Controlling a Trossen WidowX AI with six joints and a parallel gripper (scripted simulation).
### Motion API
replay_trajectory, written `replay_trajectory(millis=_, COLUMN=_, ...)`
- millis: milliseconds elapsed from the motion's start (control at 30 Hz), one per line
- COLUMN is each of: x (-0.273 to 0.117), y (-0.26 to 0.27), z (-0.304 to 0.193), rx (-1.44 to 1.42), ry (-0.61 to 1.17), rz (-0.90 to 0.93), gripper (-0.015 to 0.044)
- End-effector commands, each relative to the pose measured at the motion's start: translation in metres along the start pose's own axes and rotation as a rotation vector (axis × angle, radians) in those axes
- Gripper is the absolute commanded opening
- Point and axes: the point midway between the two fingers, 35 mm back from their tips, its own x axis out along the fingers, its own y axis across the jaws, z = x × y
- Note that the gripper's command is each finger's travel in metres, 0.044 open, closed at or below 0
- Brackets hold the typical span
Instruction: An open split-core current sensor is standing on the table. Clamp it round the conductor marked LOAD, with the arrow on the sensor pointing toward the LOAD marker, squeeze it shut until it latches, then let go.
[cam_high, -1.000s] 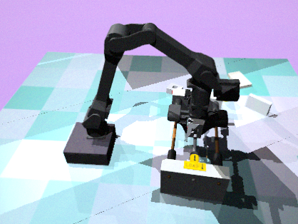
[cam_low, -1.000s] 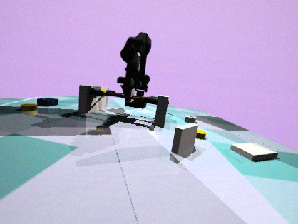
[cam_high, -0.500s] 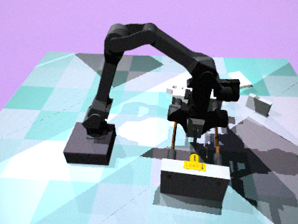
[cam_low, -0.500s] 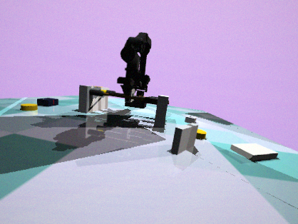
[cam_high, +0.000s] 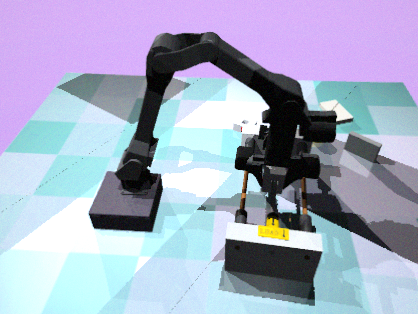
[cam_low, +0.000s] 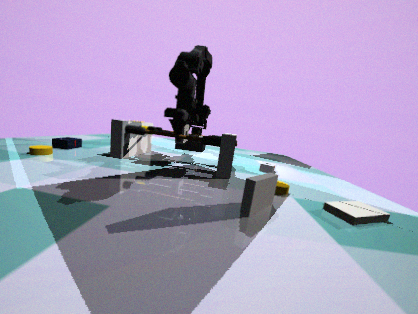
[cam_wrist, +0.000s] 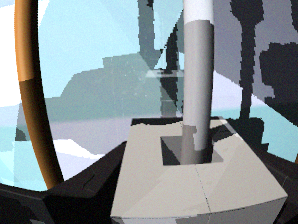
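The pale sensor (cam_wrist: 150, 187) (cam_high: 276, 173) sits round the grey middle conductor (cam_wrist: 198, 85), which passes through its square window. Its top face shows a thin seam, with no gap visible; I cannot tell whether it is latched. No arrow is visible. My gripper (cam_wrist: 178, 147) (cam_high: 274, 181) is shut on the sensor, a black finger on each side; the arm hides much of it in the top view. The yellow LOAD marker (cam_high: 273, 233) is on the near end block (cam_high: 270, 257), where the middle conductor ends in a yellow collar (cam_high: 272, 221).
Orange-brown conductors (cam_high: 243, 192) (cam_high: 304, 197) run on both sides. The far end block (cam_low: 227, 157) stands behind the gripper. A grey upright block (cam_high: 363, 146) (cam_low: 259, 195), a cream slab (cam_high: 336, 111) (cam_low: 356, 212), yellow discs (cam_low: 41, 150) (cam_low: 282, 188) and a dark box (cam_low: 67, 143) are around.
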Motion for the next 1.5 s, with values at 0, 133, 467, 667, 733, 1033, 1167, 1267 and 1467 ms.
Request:
replay_trajectory(millis=0, x=-0.0054, y=-0.0025, z=0.0003, rx=0.003, ry=-0.001, rz=-0.016, gripper=0.0)
replay_trajectory(millis=133, x=-0.0054, y=-0.0025, z=0.0003, rx=0.003, ry=-0.001, rz=-0.016, gripper=0.0)
replay_trajectory(millis=467, x=-0.0054, y=-0.0025, z=0.0003, rx=0.003, ry=-0.001, rz=-0.016, gripper=0.0)
replay_trajectory(millis=667, x=-0.0054, y=-0.0025, z=0.0003, rx=0.003, ry=-0.001, rz=-0.016, gripper=0.0)
replay_trajectory(millis=733, x=-0.0054, y=-0.0025, z=0.0003, rx=0.003, ry=-0.001, rz=-0.016, gripper=0.0)
replay_trajectory(millis=1033, x=-0.0054, y=-0.0025, z=0.0003, rx=0.003, ry=-0.001, rz=-0.016, gripper=0.0)
replay_trajectory(millis=1167, x=-0.0054, y=-0.0025, z=0.0003, rx=0.003, ry=-0.001, rz=-0.016, gripper=0.0)
replay_trajectory(millis=1267, x=-0.0054, y=-0.0025, z=0.0003, rx=0.003, ry=-0.001, rz=-0.016, gripper=0.0)
replay_trajectory(millis=1467, x=0.0, y=0.0, z=0.0, rx=0.0, ry=0.0, rz=0.0, gripper=0.0)
